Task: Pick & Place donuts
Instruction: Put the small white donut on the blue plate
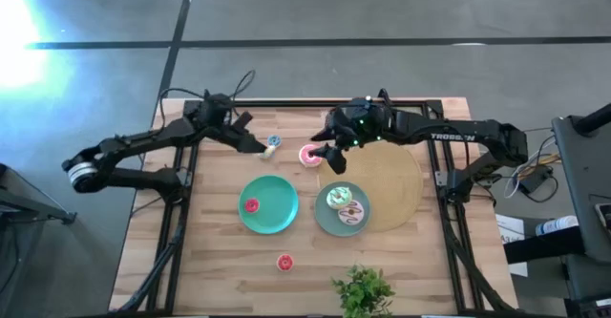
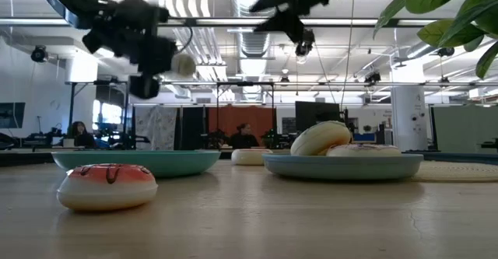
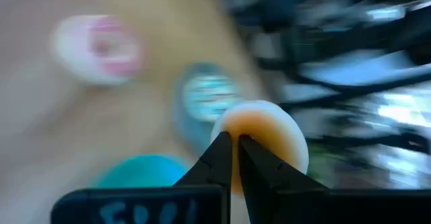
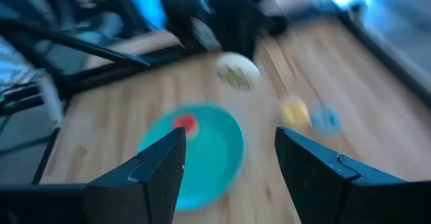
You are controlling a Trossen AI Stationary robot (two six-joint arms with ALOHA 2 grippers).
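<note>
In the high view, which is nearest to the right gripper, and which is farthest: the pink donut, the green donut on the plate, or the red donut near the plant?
From the right gripper:
1. Pink donut, on the bare table right beside the fingers.
2. Green donut, on the plate in front of the gripper.
3. Red donut, alone toward the front edge, near the plant.

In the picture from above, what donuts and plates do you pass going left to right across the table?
Tiny red donut on the big teal plate → small bluish donut → tiny red donut on bare wood → pink iced donut → green iced donut on the smaller teal plate.
</note>
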